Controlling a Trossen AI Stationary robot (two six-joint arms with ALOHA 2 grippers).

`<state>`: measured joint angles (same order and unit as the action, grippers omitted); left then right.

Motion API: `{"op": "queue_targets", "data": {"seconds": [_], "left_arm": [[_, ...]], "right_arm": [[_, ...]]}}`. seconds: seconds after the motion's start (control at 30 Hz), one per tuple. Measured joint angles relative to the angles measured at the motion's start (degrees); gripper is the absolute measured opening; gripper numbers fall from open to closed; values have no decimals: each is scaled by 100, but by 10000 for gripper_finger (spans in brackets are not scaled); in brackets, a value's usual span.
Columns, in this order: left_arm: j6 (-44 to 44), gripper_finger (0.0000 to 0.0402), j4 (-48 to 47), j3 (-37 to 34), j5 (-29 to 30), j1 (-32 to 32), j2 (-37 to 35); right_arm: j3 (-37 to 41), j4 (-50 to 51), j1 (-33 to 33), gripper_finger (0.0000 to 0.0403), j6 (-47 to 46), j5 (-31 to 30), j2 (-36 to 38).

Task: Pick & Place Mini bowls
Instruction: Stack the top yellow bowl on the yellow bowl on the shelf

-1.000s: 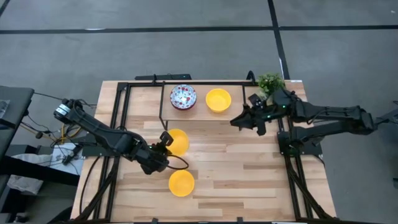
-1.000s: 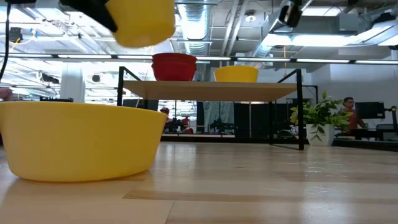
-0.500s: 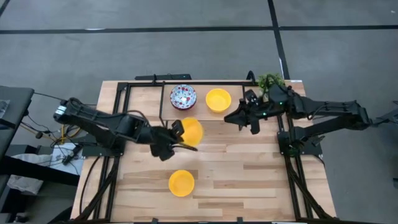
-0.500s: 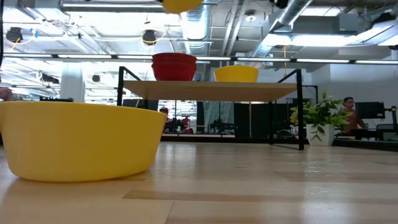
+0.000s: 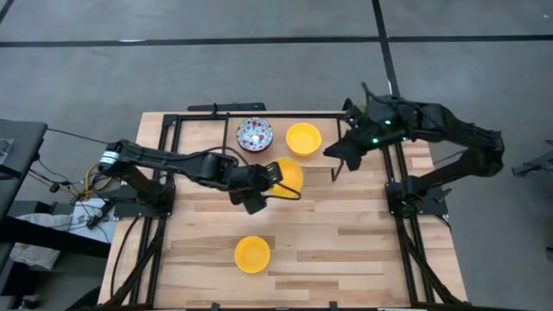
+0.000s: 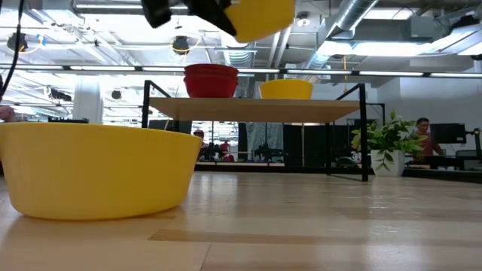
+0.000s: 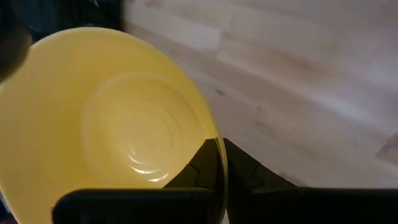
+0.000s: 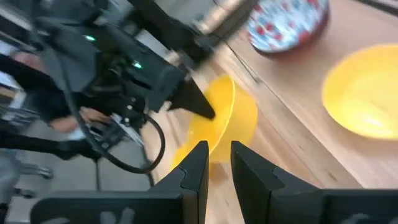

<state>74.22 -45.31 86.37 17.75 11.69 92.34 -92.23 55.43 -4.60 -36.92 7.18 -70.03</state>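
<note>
Aloft: yellow bowl (image 5: 289, 175) in L gripper (image 5: 270, 175) pinch.

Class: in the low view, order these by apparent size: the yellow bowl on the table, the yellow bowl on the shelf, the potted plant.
1. Table bowl, nearest the camera, so unsure.
2. Potted plant.
3. Shelf bowl.

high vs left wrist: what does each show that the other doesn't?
High view only: the right gripper hovering by the raised wooden shelf, the floral-speckled bowl and a glossy yellow bowl on the shelf, a second yellow bowl on the wooden table.

Left wrist only: the ringed inside of the carried bowl, one finger inside the rim, one outside.

Both: the left gripper shut on the carried yellow bowl.
</note>
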Motion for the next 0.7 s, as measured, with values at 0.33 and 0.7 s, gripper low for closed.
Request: {"op": "queue_targets", "data": {"seconds": [0.33, 0.7], "left_arm": [[397, 8, 38, 336, 195, -166, 236], [312, 8, 36, 356, 32, -68, 177]], "right_arm": [[-1651, 1755, -85, 58, 137, -179, -1464], [-2183, 1995, -286, 58, 219, -160, -2245]]}}
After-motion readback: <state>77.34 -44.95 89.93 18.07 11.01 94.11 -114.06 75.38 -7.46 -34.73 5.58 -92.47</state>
